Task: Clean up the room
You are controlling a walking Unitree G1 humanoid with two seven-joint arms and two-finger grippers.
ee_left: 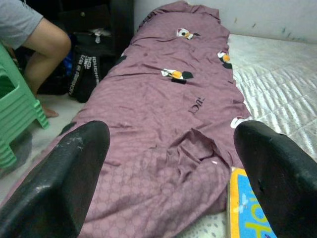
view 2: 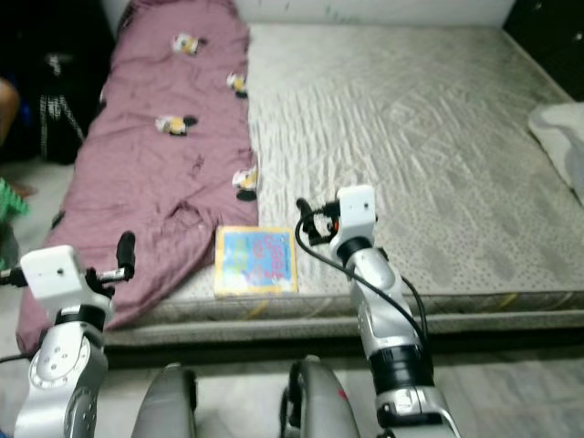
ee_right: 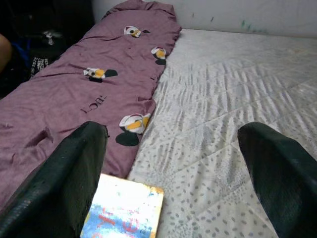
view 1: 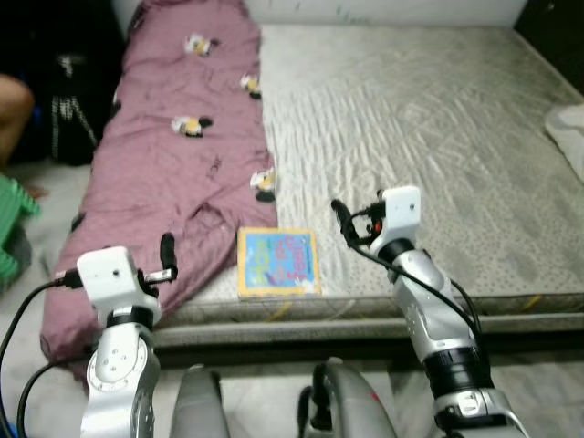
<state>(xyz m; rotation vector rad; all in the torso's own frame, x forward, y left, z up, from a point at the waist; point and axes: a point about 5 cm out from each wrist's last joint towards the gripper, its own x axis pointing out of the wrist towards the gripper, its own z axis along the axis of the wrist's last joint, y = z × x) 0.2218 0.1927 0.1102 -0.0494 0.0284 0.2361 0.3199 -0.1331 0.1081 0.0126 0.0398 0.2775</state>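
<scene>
You are looking down at a bare mattress with a mauve blanket laid lengthwise along its left side, the blanket's near end spilling over the edge toward the floor. A colourful book lies flat at the mattress's near edge, touching the blanket's hem on its left. Your right gripper hangs above the mattress just right of the book, its fingers spread wide with nothing between them; from its wrist camera you see the book's corner low between the fingers. Your left gripper is raised over the blanket's near end, left of the book, fingers likewise wide apart and empty. Nothing lies between either gripper and the book. To your left, beside the bed, a person's leg shows next to a green plastic stool, with a black bag on the floor behind them, close against the blanket's side. A pale bundle of cloth sits at the mattress's far right edge, well apart from the book.
</scene>
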